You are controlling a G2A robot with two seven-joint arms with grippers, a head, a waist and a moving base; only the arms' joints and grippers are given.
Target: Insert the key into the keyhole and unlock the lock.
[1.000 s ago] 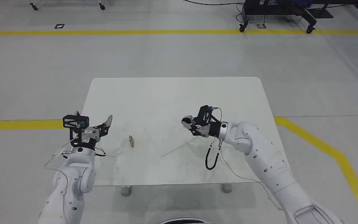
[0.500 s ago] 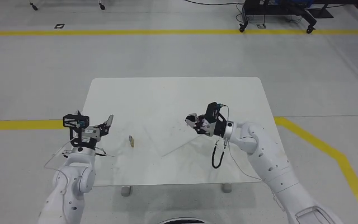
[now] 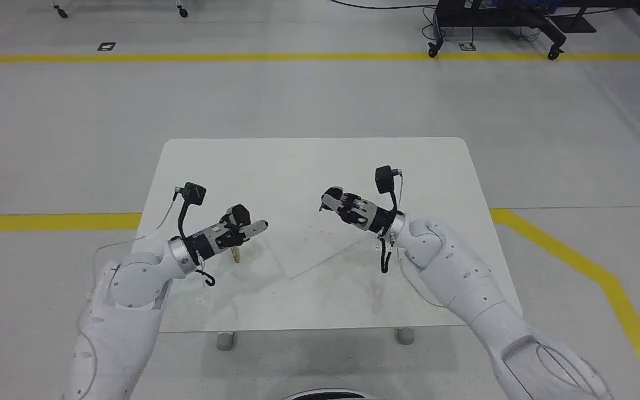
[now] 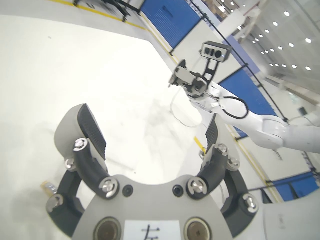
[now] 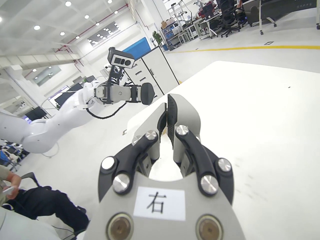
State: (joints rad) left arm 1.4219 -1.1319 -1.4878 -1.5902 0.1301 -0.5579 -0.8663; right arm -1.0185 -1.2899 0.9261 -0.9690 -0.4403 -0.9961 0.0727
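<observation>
A small brass lock (image 3: 235, 254) lies on the white table (image 3: 300, 165), left of the middle. My left gripper (image 3: 250, 222) hovers well above and to one side of it, open and empty. From the left wrist, the brass piece (image 4: 48, 186) sits low beside the spread fingers (image 4: 87, 123) of that gripper (image 4: 147, 116). My right gripper (image 3: 328, 197) is raised over the table's middle, pads pressed together. In the right wrist view a thin tan sliver, apparently the key (image 5: 163, 132), shows between its pads (image 5: 172, 116). The two grippers face each other.
A black cable (image 3: 383, 262) hangs from the right forearm over the table. Faint scuff marks (image 3: 300, 268) cross the tabletop. A seated person (image 5: 30, 201) is beyond the table's edge, away from the work.
My left arm has swung inward from the table's left edge and now stands over the brass lock. My right gripper has lifted and turned toward the left arm, staying shut.
</observation>
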